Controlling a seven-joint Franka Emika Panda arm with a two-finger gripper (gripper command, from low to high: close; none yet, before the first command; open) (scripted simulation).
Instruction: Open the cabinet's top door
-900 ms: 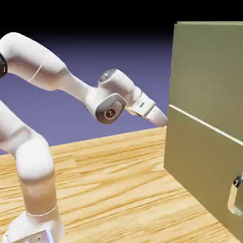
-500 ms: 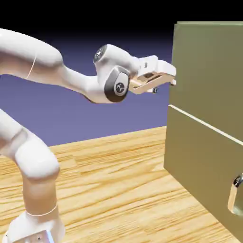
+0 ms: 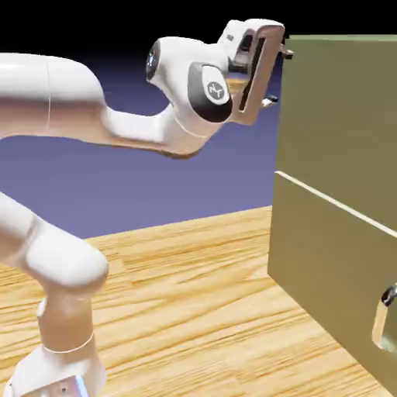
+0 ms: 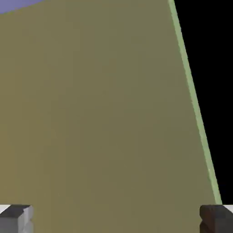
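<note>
Two views show the moment. In the exterior view, starting at the left, the white arm (image 3: 70, 256) rises from about 7 o'clock, bends over the wooden worktop (image 3: 194, 310) and reaches up toward 1 o'clock, where the jaws (image 3: 281, 76) sit high, right against the left edge of the cabinet (image 3: 341, 233) near its top corner. One dark fingertip shows at the cabinet's top edge and another lower down, so the jaws stand spread wide with nothing held between them. Further right, the top door (image 3: 341, 116) is the upper olive panel, lying flush and shut above the pale seam; its handle cannot be made out in either view. At about 4 o'clock a silver handle (image 3: 385, 296) shows on the lower panel (image 3: 326, 271). In the hand view, flat olive cabinet surface fills nearly everything from the left, a pale green edge runs from 12 down to 5 o'clock, and the two grey fingertips (image 4: 16, 218) sit far apart at the bottom corners.
</note>
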